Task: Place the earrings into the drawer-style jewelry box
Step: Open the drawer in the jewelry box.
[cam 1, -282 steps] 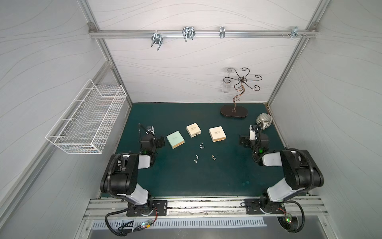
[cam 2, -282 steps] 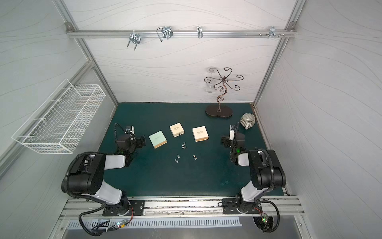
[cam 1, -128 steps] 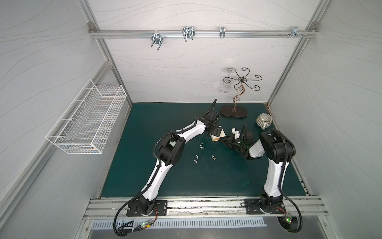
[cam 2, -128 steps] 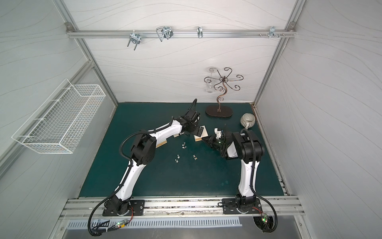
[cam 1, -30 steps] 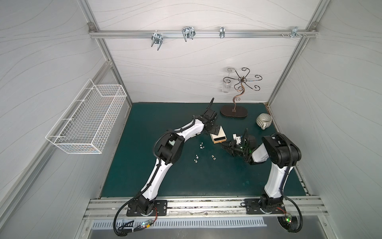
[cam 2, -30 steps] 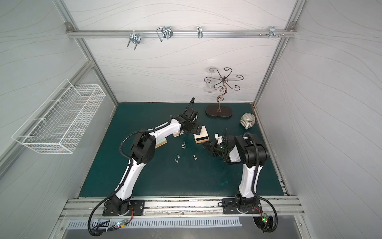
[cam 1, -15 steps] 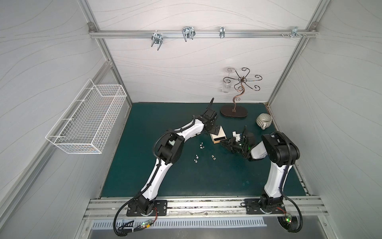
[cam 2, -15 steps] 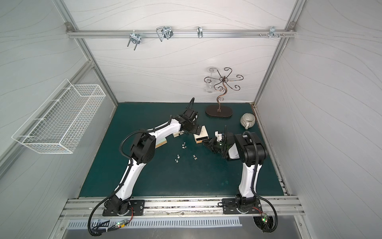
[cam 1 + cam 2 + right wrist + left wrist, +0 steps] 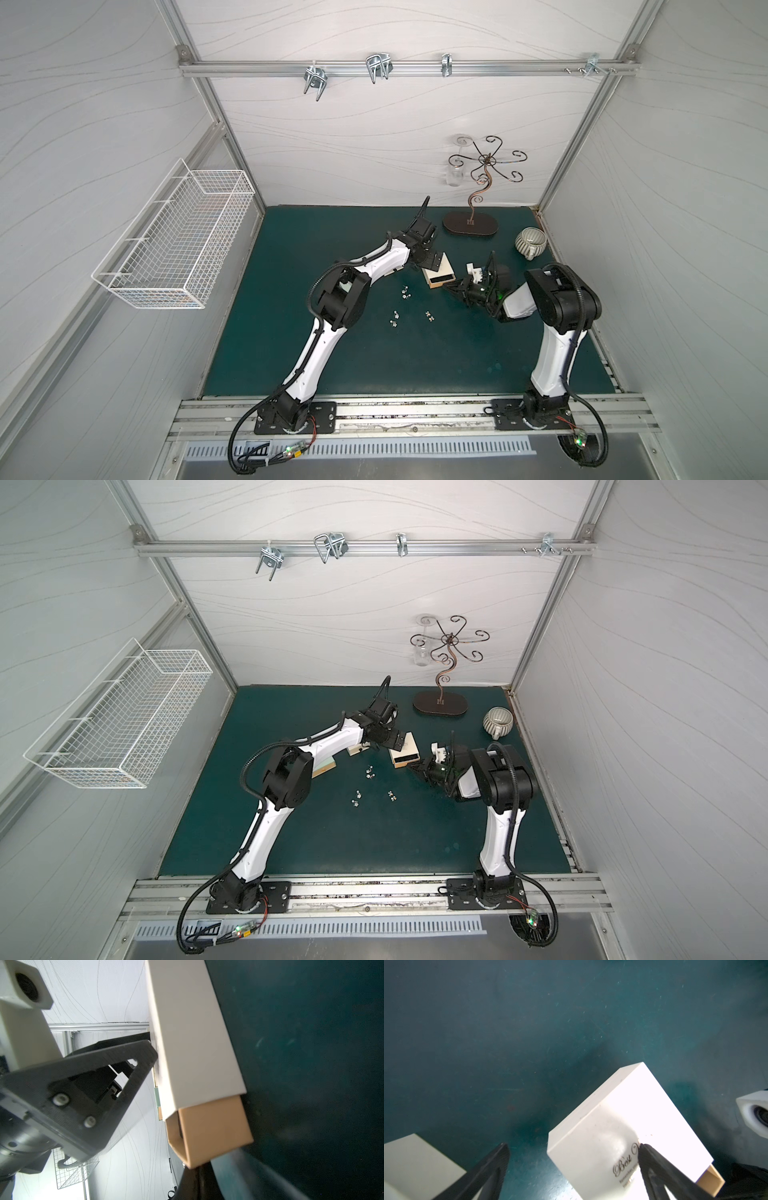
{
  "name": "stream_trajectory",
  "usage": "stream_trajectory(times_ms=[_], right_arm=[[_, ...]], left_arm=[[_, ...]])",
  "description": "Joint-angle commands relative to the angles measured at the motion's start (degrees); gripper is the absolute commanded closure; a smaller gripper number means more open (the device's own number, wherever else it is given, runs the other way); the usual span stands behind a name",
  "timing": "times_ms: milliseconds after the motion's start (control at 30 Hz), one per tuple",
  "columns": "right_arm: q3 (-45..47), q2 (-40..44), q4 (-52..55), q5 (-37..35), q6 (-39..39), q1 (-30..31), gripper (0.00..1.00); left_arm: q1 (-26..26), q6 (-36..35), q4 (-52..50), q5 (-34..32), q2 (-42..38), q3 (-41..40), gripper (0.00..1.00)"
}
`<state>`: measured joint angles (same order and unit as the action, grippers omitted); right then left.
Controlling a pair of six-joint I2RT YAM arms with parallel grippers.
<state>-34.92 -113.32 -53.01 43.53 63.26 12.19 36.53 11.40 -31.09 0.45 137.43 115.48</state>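
Note:
The jewelry box (image 9: 436, 268) (image 9: 409, 746) is a white sleeve with its tan drawer (image 9: 209, 1132) pulled partly out toward the right arm. My left gripper (image 9: 430, 261) (image 9: 573, 1147) is open; one finger (image 9: 652, 1159) presses on the printed lid (image 9: 623, 1118), and the other hangs off the side over the mat. My right gripper (image 9: 448, 286) (image 9: 197, 1180) is shut, with its tips at the drawer's front corner. Whether they pinch the wall I cannot tell. The earrings (image 9: 406, 293) (image 9: 356, 799) lie in three small pairs on the green mat, in front of the box.
A second cream box (image 9: 415, 1161) (image 9: 356, 750) and a pale green box (image 9: 328, 766) lie partly under the left arm. A dark jewelry stand (image 9: 469, 226) and a ribbed cup (image 9: 530, 245) stand at the back right. A wire basket (image 9: 174, 245) hangs on the left wall.
My right gripper has moved in to the drawer's front and its jaws have shut. The left gripper has stayed on the lid.

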Motion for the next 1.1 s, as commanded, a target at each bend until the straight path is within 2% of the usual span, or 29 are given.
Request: stream_trajectory(times_ms=[0,1067], right_arm=[[1.28,0.41,0.02,-0.86,0.36,0.21,1.0],[8.35,5.81,0.05,-0.47,-0.53,-0.02,1.0]], left_arm=[[-0.49,-0.07,-3.09,-1.55,3.55,0.82,0.01],[-0.95,-0.06,-3.11,-1.51,3.71,0.37,0.01]])
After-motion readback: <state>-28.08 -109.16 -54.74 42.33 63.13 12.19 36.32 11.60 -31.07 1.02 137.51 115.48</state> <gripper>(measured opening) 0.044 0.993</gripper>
